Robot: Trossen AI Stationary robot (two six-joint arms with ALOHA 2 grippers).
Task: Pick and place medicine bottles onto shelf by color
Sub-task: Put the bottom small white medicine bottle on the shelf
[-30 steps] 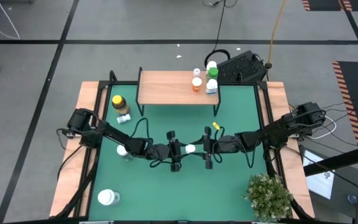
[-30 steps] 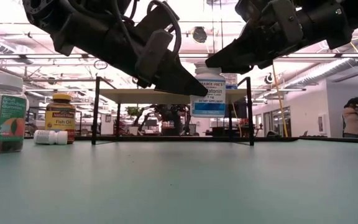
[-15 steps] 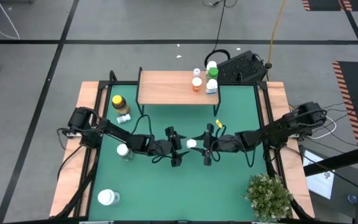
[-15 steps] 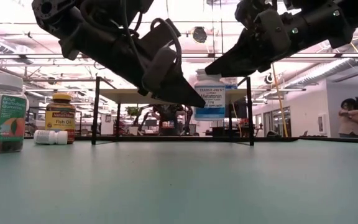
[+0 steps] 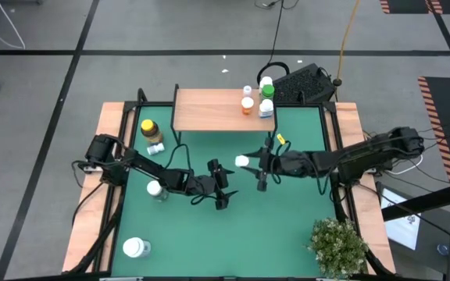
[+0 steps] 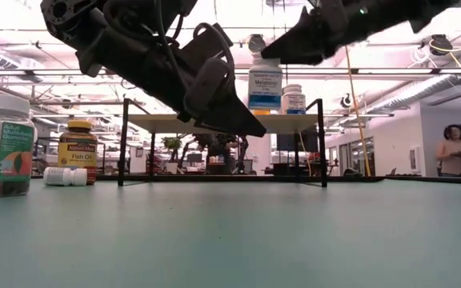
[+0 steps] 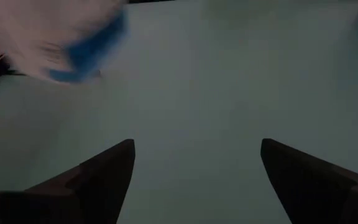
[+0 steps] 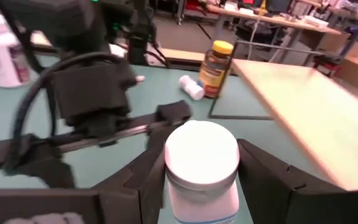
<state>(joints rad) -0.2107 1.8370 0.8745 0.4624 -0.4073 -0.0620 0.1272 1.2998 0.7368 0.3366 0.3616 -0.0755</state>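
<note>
Two arms meet over the middle of the green table (image 5: 209, 234); going left to right, the left gripper (image 5: 223, 186) hangs with its fingers spread wide and nothing between them, just beside the bottle and apart from it, so my advice is to leave it idle and out of the path. Next comes the right gripper (image 8: 197, 174), clamped on the white-capped bottle (image 8: 202, 163), which it holds upright in the air, near the shelf (image 5: 217, 110) and short of its front edge. To do this step well, I would carry the bottle level, lift it clear of the board's edge, and set it among the white bottles (image 5: 247, 91) at the shelf's right end, gently enough not to topple the green-capped bottle (image 5: 267, 91); let go only once it stands. Readable writing: the amber bottle (image 6: 78, 150) on the table at far left says "Fish Oil"; the big jar (image 6: 2, 146) reads "Adult Multi-Vitamin Gummies", I think; the lifted bottle's label looks like "Melatonin".
</note>
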